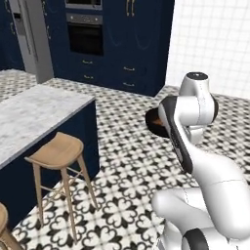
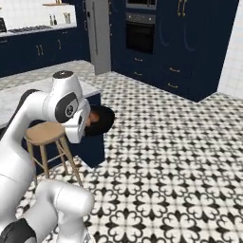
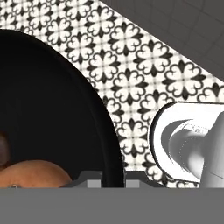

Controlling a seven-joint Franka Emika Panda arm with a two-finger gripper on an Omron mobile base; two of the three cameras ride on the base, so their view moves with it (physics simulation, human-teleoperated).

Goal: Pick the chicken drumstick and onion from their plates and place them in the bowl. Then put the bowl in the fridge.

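Arm folded tight over base — end effector (image 3: 113, 176) pinching black bowl (image 3: 52, 113) rim.

We are in a home kitchen. Along the far wall we see navy blue cabinets (image 2: 204, 42) with brass handles, and a dark built-in wall oven (image 1: 84, 32) set into them. Beside these stands a tall stainless fridge (image 1: 30, 36). A counter (image 2: 28, 29) at the back carries a cooktop and small utensils. Closer to us, an island with a pale marble top (image 1: 34, 114) has wooden bar stools (image 1: 57, 152) drawn up beside it. The floor (image 2: 180, 156) is laid in black-and-white patterned tile, and white tiling covers the wall (image 1: 215, 39).
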